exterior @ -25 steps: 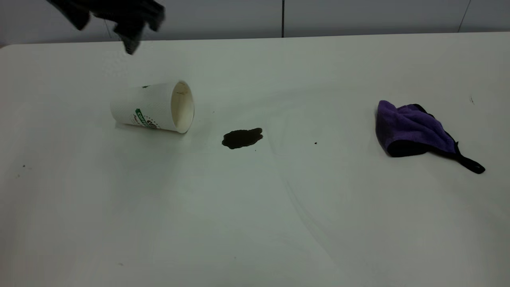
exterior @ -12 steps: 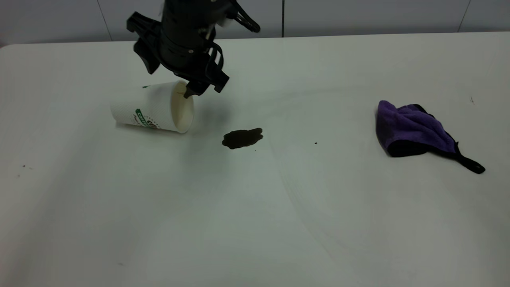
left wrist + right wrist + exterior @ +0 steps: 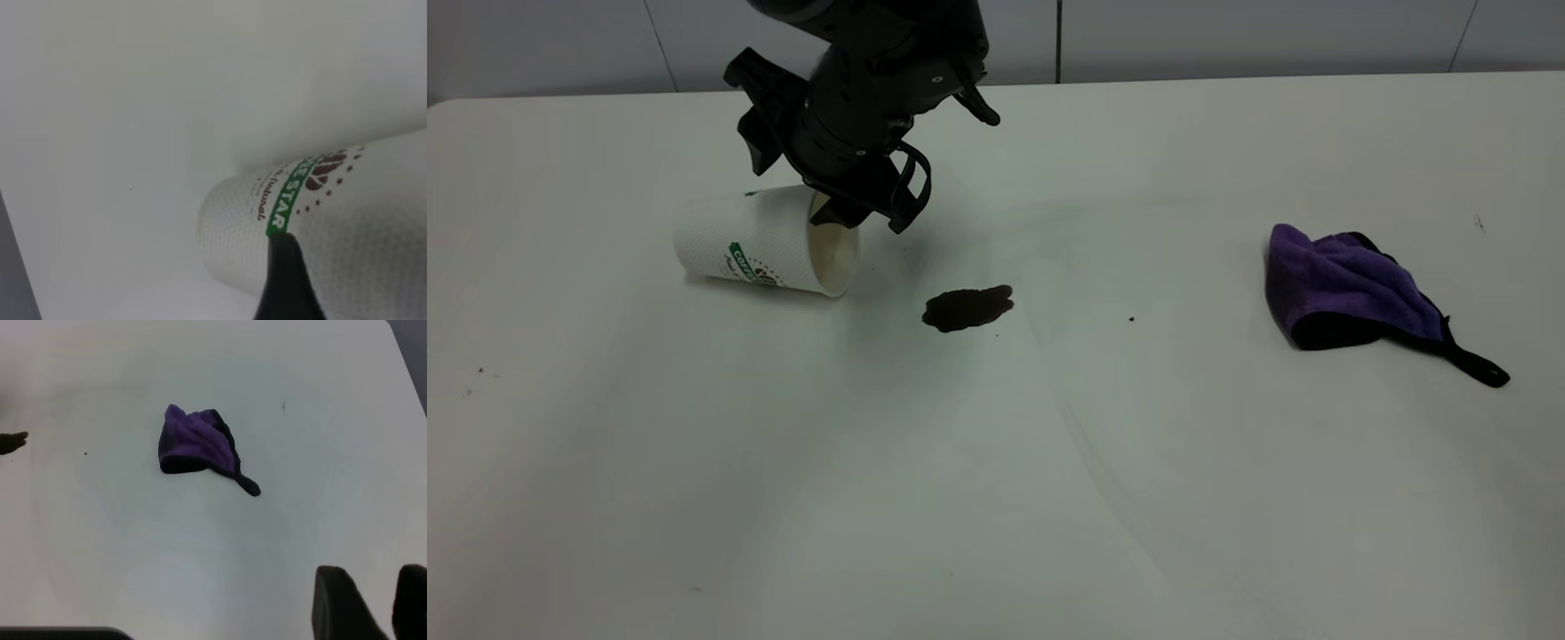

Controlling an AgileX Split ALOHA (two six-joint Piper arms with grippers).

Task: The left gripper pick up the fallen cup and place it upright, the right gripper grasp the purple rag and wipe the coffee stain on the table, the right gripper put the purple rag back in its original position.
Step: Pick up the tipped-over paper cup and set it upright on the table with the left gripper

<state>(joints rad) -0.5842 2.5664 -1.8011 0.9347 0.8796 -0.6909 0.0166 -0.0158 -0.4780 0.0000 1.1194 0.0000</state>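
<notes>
The cup [image 3: 760, 240] lies on its side at the table's [image 3: 996, 498] left, its mouth towards the coffee stain [image 3: 967, 308]. My left gripper [image 3: 847, 212] hangs open right at the cup's mouth end, over the upper rim. In the left wrist view one black finger [image 3: 287, 280] shows against the cup's outer wall [image 3: 347, 227] by the green logo; the other finger is out of view. The purple rag [image 3: 1352, 284] lies bunched at the right, also in the right wrist view [image 3: 197, 447]. My right gripper [image 3: 371, 577] hovers apart from the rag, with a narrow gap between its fingers and nothing in it.
A grey wall runs behind the table's far edge [image 3: 1227, 78]. Tiny dark specks sit on the tabletop, one [image 3: 1131, 318] between stain and rag. The tabletop's right edge [image 3: 407, 373] lies beyond the rag in the right wrist view.
The left arm swung in from the far upper left and came down to the cup's mouth, sinking a little lower over the last half second. Cup, stain and rag have not moved.
</notes>
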